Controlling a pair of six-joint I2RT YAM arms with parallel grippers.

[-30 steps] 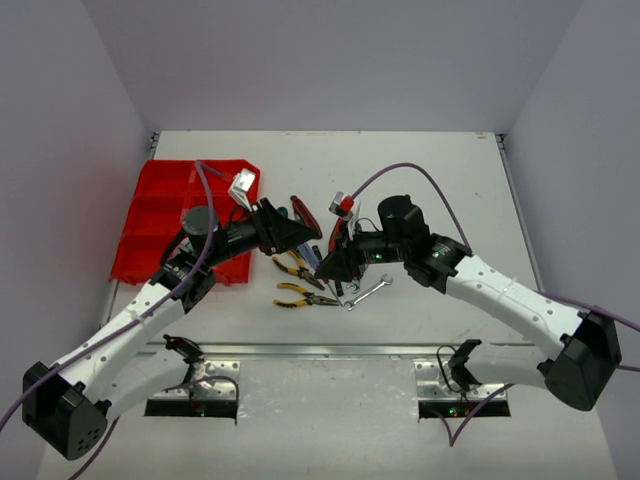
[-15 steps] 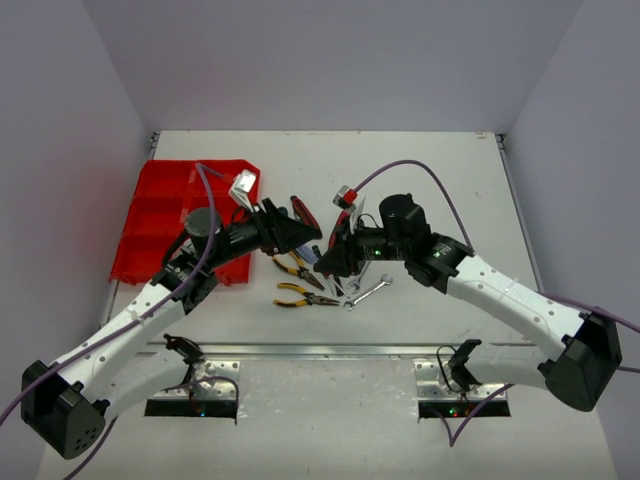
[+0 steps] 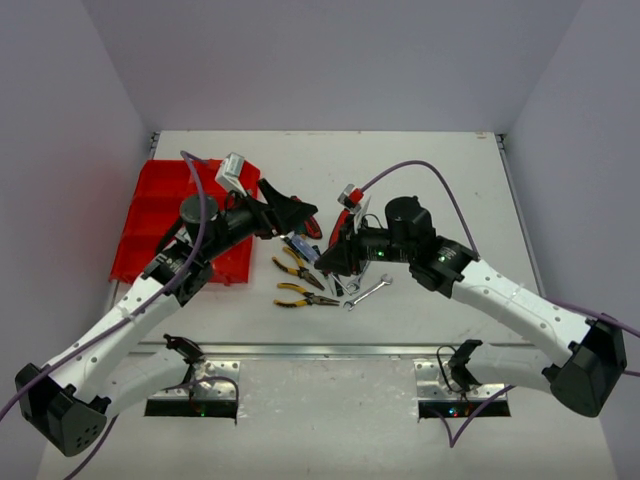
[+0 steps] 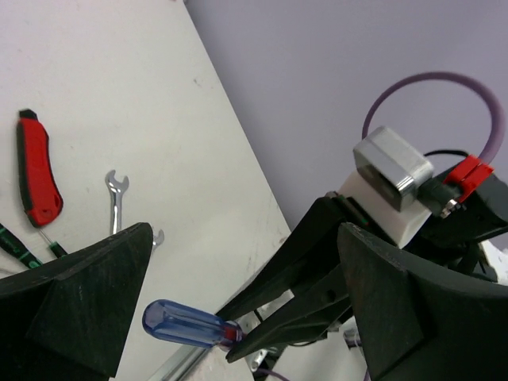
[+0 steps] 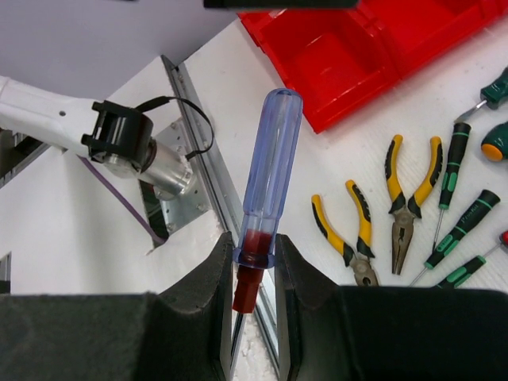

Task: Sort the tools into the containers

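Firmly pinching the blue-handled screwdriver at its red collar in the narrow right gripper, handle up, off the tabletop. Holding the left gripper spread wide, gripping nothing, just beside that handle. Below, on the tabletop: yellow-black pliers, green-handled screwdrivers and a red-handled knife, with the red tray to their left

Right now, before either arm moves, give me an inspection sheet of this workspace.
Surface: white table, no spills seen.
Job's things: red tray at left; pliers, wrench, red knife, green screwdrivers on the table; blue-handled screwdriver lifted.
Clutter: nothing seen.
Grippers: left gripper open, holding nothing; right gripper shut on the blue-handled screwdriver.
Cables: purple cable loops over each arm.
Surroundings: plain walls on three sides.
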